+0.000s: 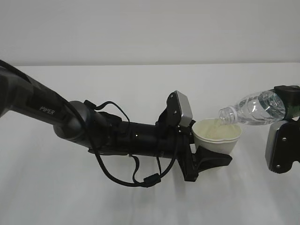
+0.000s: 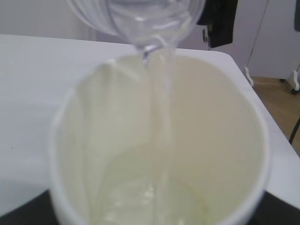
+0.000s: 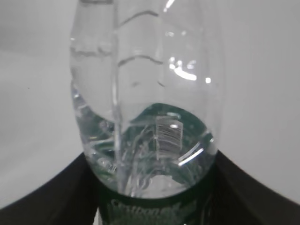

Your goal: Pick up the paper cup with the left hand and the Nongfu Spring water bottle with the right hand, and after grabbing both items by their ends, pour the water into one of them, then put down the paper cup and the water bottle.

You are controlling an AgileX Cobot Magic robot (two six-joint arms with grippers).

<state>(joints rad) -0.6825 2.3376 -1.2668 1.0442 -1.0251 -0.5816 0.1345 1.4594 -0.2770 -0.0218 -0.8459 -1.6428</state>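
My left gripper (image 1: 212,159) is shut on the white paper cup (image 1: 216,136) and holds it above the table, tilted a little. My right gripper (image 1: 287,105) is shut on the base end of the Nongfu Spring water bottle (image 1: 255,109), which lies nearly level with its open neck over the cup's rim. In the left wrist view the bottle's neck (image 2: 150,21) is above the cup (image 2: 225,140) and a thin stream of water (image 2: 157,117) runs into a pool at the bottom. The right wrist view shows the bottle (image 3: 145,108) with its green label (image 3: 154,208) between the jaws.
The white table (image 1: 140,201) stretches under both arms. The left arm (image 1: 93,126) with its looped cable crosses the table's middle. In the left wrist view the table's right edge (image 2: 243,70) and a brown floor show beyond it.
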